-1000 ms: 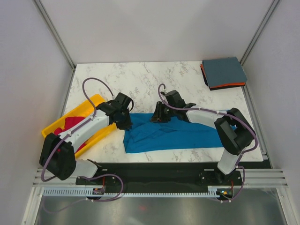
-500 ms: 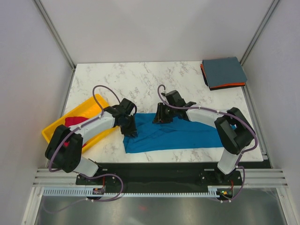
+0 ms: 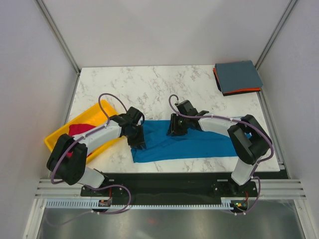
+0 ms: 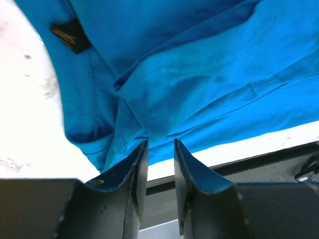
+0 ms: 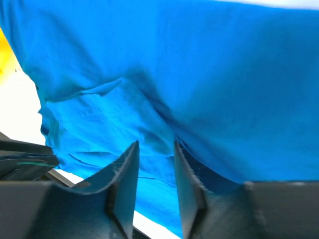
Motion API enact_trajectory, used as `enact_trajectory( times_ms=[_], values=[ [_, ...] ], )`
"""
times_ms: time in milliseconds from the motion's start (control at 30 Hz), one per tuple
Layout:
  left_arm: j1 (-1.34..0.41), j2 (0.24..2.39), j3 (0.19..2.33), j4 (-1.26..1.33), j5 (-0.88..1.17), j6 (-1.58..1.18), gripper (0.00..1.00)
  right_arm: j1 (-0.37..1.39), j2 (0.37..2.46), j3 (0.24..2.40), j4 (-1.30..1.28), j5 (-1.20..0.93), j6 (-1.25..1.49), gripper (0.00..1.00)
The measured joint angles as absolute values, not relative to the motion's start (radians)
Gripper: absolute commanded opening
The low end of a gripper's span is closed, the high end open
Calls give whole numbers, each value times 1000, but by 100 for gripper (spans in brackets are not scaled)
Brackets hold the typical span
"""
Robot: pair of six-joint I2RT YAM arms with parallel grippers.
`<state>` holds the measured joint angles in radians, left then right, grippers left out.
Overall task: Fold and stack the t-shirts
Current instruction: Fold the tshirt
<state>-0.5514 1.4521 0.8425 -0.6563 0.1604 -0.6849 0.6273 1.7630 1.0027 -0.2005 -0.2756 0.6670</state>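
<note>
The bright blue t-shirt [image 3: 189, 143] lies spread and rumpled at the table's near middle. It also shows in the left wrist view [image 4: 199, 64] and the right wrist view [image 5: 224, 74]. My left gripper [image 3: 137, 140] is at its left edge, jaws a little apart and empty [image 4: 160, 147], with the cloth just past the tips. My right gripper [image 3: 175, 129] is low over its far edge, open, with cloth beneath [image 5: 155, 149]. The magenta-red t-shirt [image 3: 79, 131] lies in the tray. The slate grey-blue t-shirt [image 3: 238, 75] lies folded on the orange one [image 3: 245, 90] at the back right.
A yellow tray [image 3: 101, 107] sits at the left of the marble table [image 3: 149, 89], close to my left arm. The black front rail runs just below the blue shirt's near edge. A black neck label [image 4: 70, 35] shows on the blue shirt.
My left gripper has moved slightly nearer and lower at the blue shirt's left edge. My right gripper has shifted slightly nearer, and the shirt's far edge has settled flatter.
</note>
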Motion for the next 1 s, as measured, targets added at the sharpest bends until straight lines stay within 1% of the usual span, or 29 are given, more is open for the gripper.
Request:
enact_trajectory(
  times_ms=[67, 233, 400, 533, 667, 867, 900, 967, 1000],
  values=[
    [-530, 1444, 859, -675, 160, -677, 34, 635, 1745, 1003, -212, -246, 699, 45],
    [-431, 1379, 895, -705, 168, -643, 34, 675, 1668, 1009, -224, -165, 778, 45],
    [-421, 1384, 973, -723, 175, -612, 32, 670, 1647, 1057, -253, -110, 793, 44],
    [-403, 1470, 1103, -731, 144, -607, 29, 640, 1646, 1098, -282, -75, 776, 44],
    [-387, 1588, 1213, -739, 78, -597, 29, 625, 1646, 1131, -311, -59, 742, 44],
    [-355, 1703, 1258, -762, 22, -572, 27, 617, 1647, 1136, -329, -45, 703, 44],
    [-350, 1722, 1266, -768, 18, -565, 24, 615, 1647, 1136, -329, -44, 698, 44],
    [-343, 1759, 1286, -774, 4, -555, 19, 609, 1652, 1136, -330, -43, 690, 44],
    [-342, 1774, 1295, -773, 1, -551, 19, 606, 1655, 1136, -331, -43, 686, 44]
  ],
)
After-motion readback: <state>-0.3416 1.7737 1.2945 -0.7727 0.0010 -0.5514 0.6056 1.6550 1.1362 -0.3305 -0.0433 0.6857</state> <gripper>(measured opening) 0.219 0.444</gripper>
